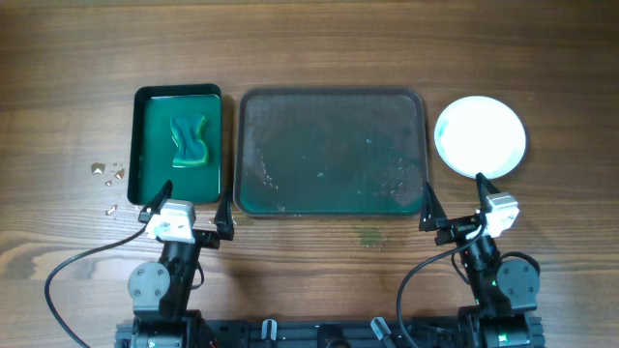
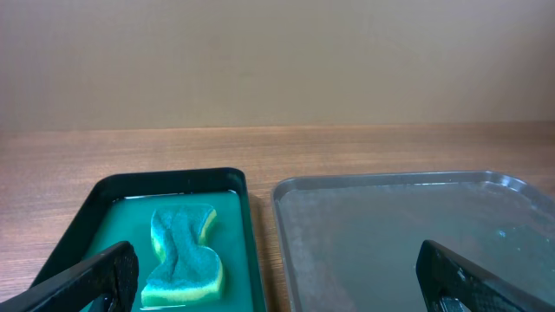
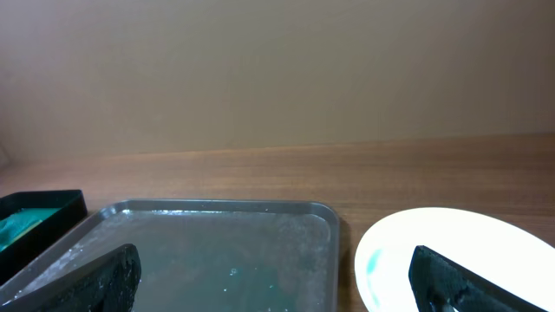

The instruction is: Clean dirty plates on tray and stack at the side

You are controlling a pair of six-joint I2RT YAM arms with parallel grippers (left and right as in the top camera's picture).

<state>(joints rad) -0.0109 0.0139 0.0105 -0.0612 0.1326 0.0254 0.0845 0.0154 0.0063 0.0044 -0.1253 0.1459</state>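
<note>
The large grey-green tray (image 1: 331, 152) lies mid-table, wet, with no plates on it; it also shows in the left wrist view (image 2: 408, 234) and the right wrist view (image 3: 208, 251). White plates (image 1: 481, 135) sit right of the tray, seen from above as one round disc; how many are stacked I cannot tell. The top one carries a small teal smear in the right wrist view (image 3: 451, 260). My left gripper (image 1: 187, 205) is open and empty, near the front edges of both trays. My right gripper (image 1: 453, 203) is open and empty, in front of the tray's right corner and the plates.
A small bright green tray (image 1: 178, 145) stands left of the big tray, holding a green wavy sponge (image 1: 190, 141) in liquid; the sponge also shows in the left wrist view (image 2: 184, 253). Drops of water lie on the wood at far left. A faint green stain (image 1: 369, 235) marks the table.
</note>
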